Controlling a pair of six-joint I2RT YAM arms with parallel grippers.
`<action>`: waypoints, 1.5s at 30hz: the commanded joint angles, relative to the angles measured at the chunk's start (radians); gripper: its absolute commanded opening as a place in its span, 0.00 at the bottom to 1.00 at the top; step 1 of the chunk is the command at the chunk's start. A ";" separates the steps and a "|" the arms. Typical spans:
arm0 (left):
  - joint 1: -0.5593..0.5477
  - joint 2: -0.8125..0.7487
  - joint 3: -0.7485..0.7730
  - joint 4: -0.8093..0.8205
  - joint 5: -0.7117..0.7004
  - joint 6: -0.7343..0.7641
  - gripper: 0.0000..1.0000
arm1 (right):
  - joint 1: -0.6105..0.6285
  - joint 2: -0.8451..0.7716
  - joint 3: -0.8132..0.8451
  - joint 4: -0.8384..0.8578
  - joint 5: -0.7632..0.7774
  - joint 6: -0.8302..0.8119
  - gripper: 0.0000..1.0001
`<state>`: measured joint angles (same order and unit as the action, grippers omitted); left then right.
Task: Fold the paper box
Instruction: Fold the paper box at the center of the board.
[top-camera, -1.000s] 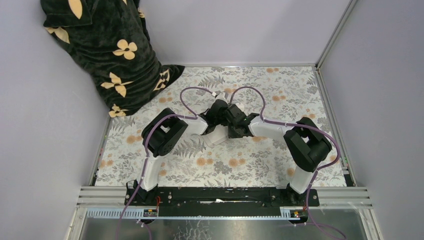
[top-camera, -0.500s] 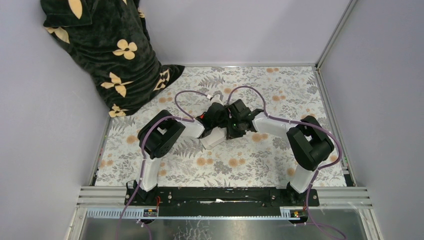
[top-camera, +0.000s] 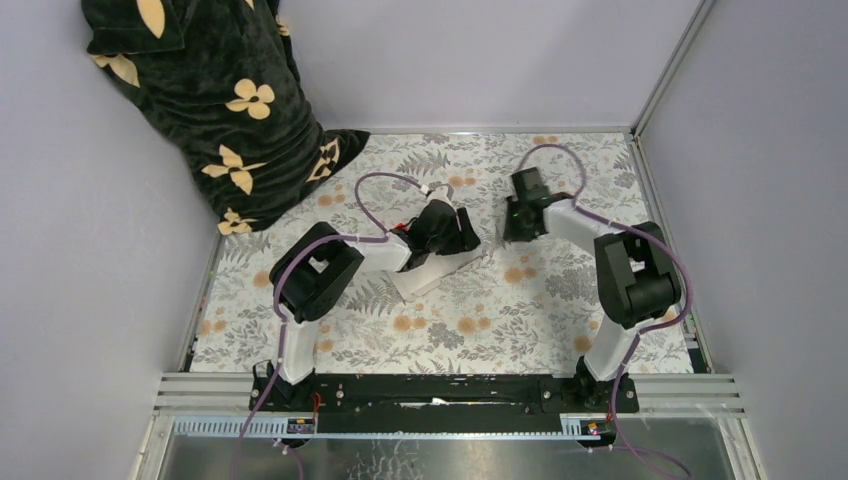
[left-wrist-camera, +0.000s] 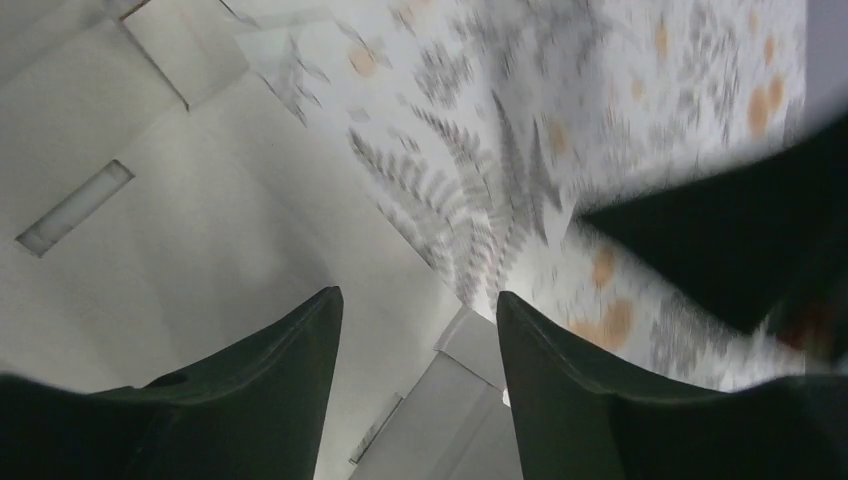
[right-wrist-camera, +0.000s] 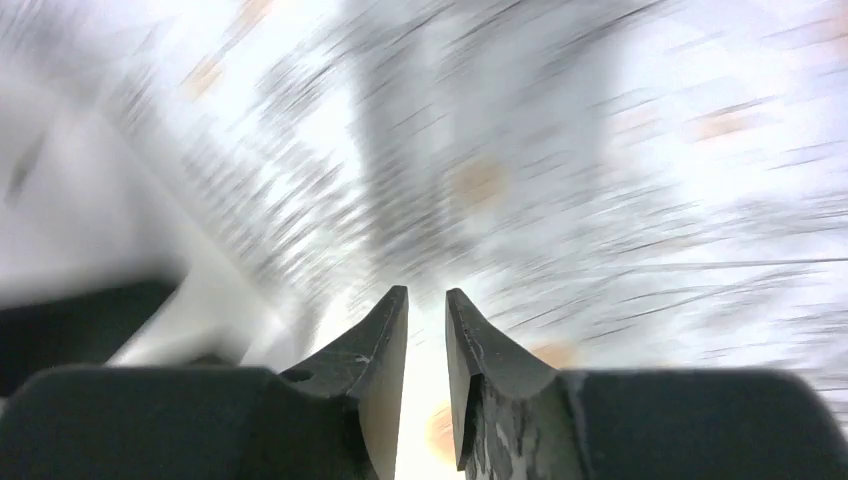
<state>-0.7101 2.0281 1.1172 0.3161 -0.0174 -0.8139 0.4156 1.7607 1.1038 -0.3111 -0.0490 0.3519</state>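
Left gripper (left-wrist-camera: 418, 295) hangs with its jaws spread wide and nothing between them, tips pointing down at the paper box (left-wrist-camera: 200, 230). The box is a flat white sheet with a slot cut in one panel, lying on the floral cloth (top-camera: 500, 320) near the table's middle. From above, most of the sheet shows at 7 o'clock of that gripper.

Right gripper (right-wrist-camera: 425, 292) has its fingers all but closed on nothing. It sits apart from the sheet, at about 2 o'clock of it, and its own view is too smeared for me to read more.

My worry is that nothing pins the sheet. If I press or pinch with the left alone, I expect thin card to skate or pivot on the cloth. It could also crease off its score line, and a fingertip could catch in the slot.

Left arm reaches from its base toward 1 o'clock with the elbow raised and the wrist tipped down. Right arm stretches toward 11 o'clock from its base, forearm low.
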 joint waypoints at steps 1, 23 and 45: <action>-0.049 -0.004 -0.037 -0.348 0.135 0.085 0.68 | -0.147 0.023 0.062 0.068 0.266 0.014 0.28; 0.043 -0.093 0.295 -0.464 0.128 0.304 0.75 | -0.136 -0.288 -0.146 0.042 0.010 0.085 0.47; 0.315 -0.375 -0.027 -0.531 -0.030 0.227 0.99 | 0.237 -0.131 0.003 -0.039 0.103 0.310 0.69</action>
<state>-0.4103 1.6794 1.1145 -0.2249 -0.0422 -0.5732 0.6243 1.6203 1.0664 -0.3214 0.0128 0.6151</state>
